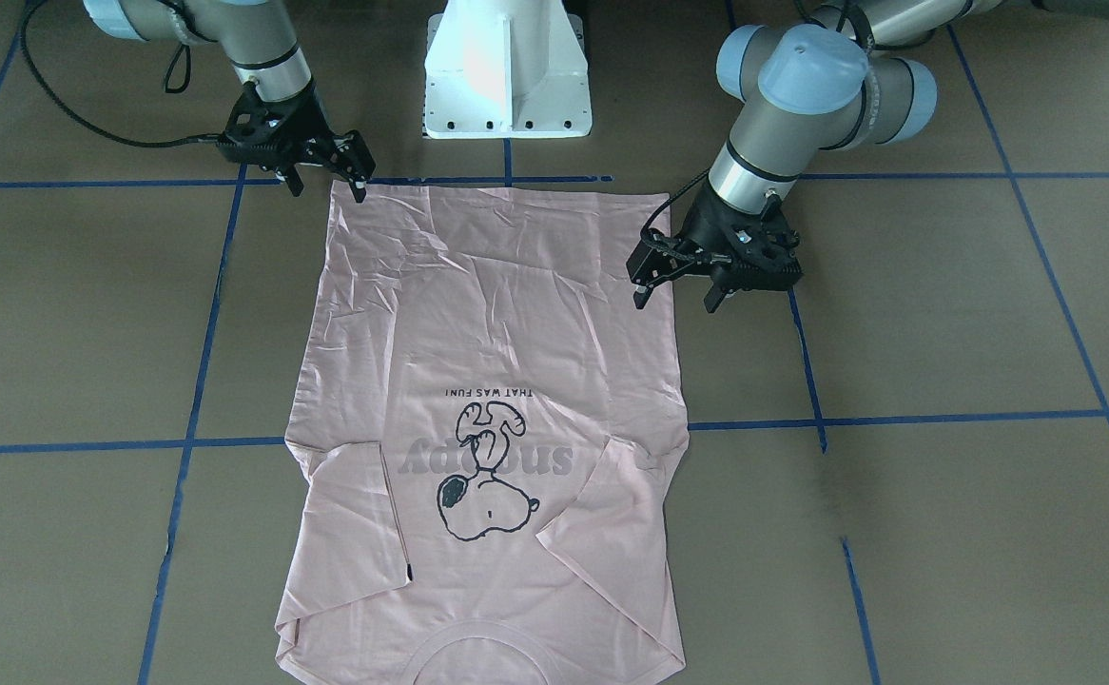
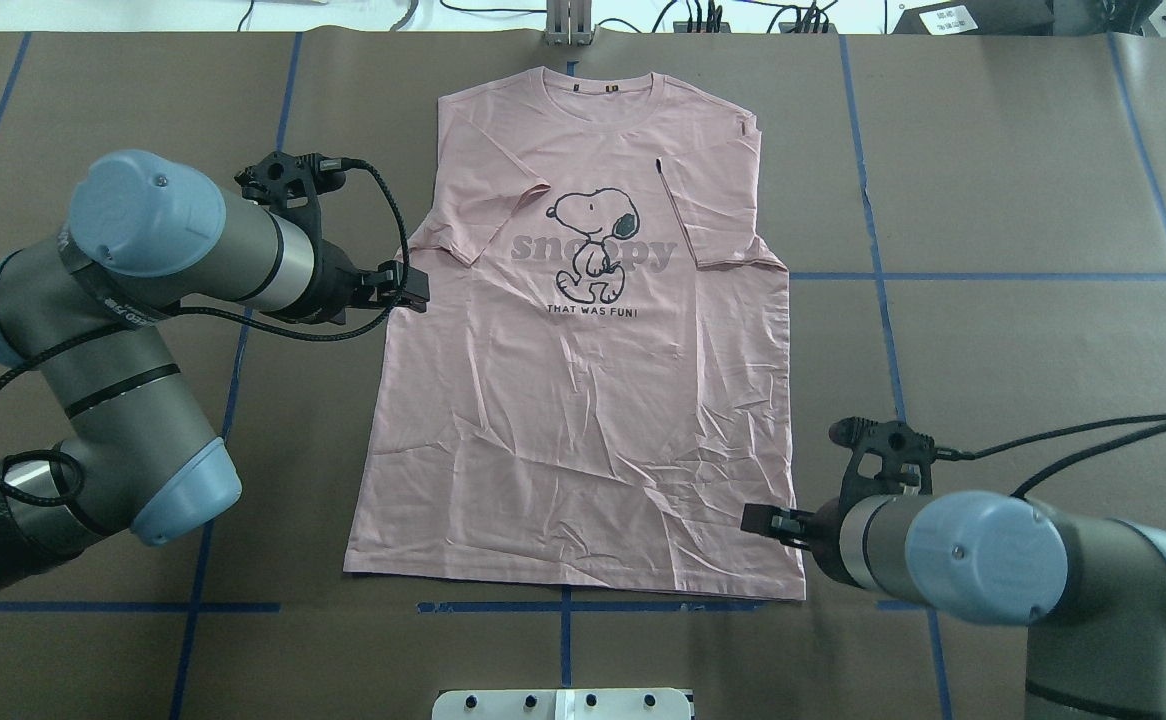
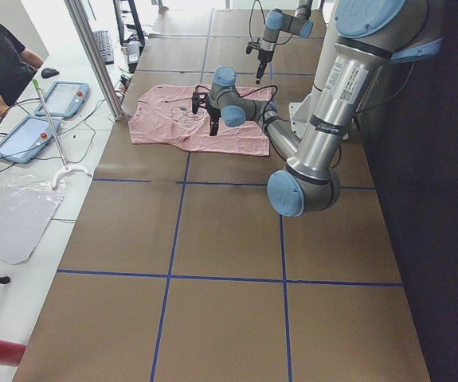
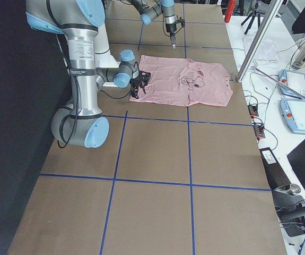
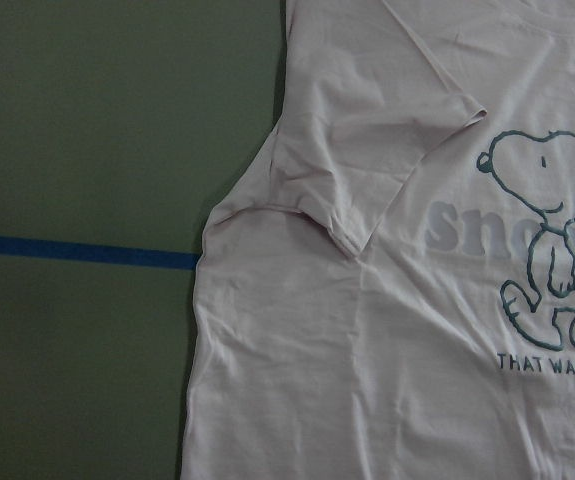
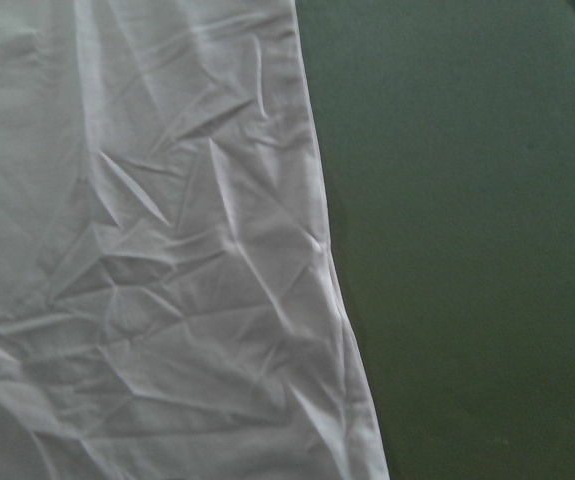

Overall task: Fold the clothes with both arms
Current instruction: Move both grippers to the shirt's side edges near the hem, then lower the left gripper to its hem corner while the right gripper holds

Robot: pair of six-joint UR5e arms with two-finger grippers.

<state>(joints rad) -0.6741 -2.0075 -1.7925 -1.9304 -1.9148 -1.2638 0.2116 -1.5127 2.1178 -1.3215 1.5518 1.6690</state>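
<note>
Open table [image 2: 993,350] flanks the T-shirt [image 2: 583,430] on both sides; the white pedestal [image 1: 507,76] stands beyond its hem.

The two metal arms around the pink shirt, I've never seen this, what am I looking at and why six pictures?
They are a robot's left arm and right arm, each ending in a black two-finger hand. Two pictures look down on the table, two look along it from its ends, and two close-ups come from wrist cameras. A pink Snoopy T-shirt lies flat, print up, sleeves folded inward. The left hand is beside the shirt's edge near a sleeve, the right hand by a bottom corner. Both are open and hold nothing.
</note>
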